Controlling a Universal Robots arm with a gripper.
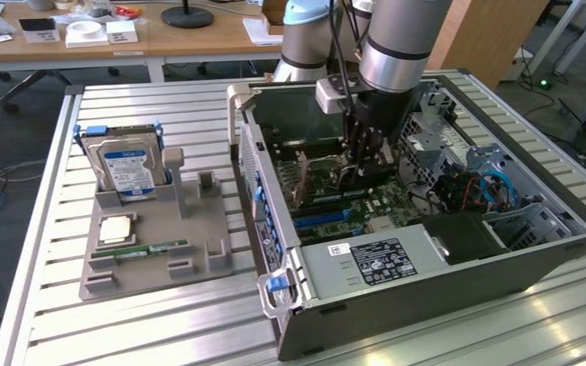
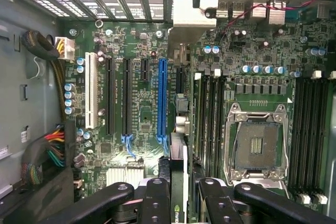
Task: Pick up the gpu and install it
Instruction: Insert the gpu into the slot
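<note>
Over green motherboard (image 2: 142, 114), thin gpu (image 2: 178, 205) in black hand (image 2: 184, 186)

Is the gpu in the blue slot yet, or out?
Out. The blue slot lies bare along its whole length, and the gpu sits edge-on in the gripper, held off the motherboard.

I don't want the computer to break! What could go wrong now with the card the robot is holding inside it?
1. The gripper pinches the thin gpu, so it might tilt or slip.
2. If the gpu misses the blue slot, it could scrape the motherboard parts packed beside it.
</note>
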